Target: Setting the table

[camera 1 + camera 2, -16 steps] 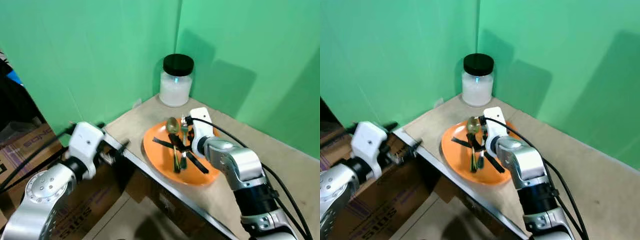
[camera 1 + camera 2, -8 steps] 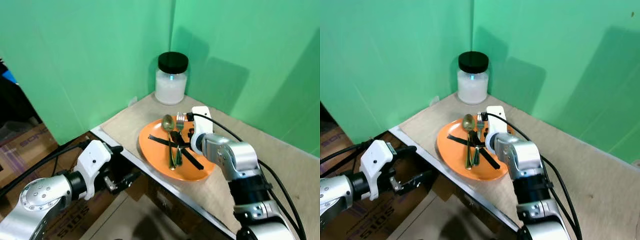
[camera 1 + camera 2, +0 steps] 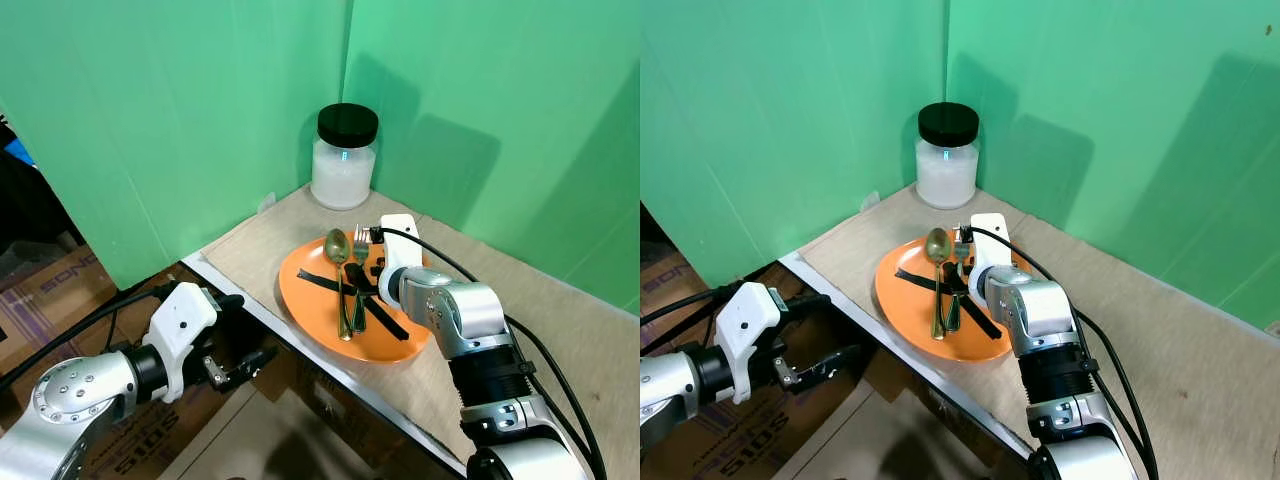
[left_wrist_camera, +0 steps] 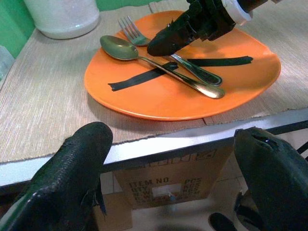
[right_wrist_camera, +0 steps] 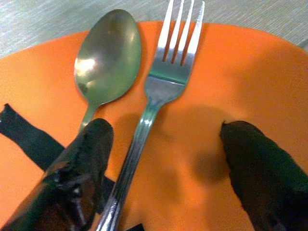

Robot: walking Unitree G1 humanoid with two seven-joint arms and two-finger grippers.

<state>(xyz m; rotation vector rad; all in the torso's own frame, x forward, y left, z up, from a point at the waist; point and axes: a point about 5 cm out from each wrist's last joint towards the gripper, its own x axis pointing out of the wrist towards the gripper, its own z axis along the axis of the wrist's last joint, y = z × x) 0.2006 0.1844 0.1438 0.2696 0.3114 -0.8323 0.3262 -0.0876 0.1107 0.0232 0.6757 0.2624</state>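
Where the table (image 3: 560, 330) meets the corner of the green walls (image 3: 170, 110), the orange plate (image 3: 400, 345) sits close to the near metal-trimmed edge, its rim just short of the drop. A spoon (image 3: 338, 262) and a fork (image 3: 359, 272) lie side by side on the plate, crossing two strips of black tape (image 4: 159, 72). The right gripper (image 5: 163, 168) is lowered onto the plate with its fingers spread apart, one on each side of the fork's handle, holding nothing. A white jar with a black lid (image 3: 345, 160) stands well behind the plate, in the corner, leaving bare mat between. The left gripper (image 3: 240, 365) hangs above and outside the table edge, fingers apart and empty, above cardboard boxes (image 3: 60, 290) on the floor. Open tabletop extends to the robot's right of the plate.
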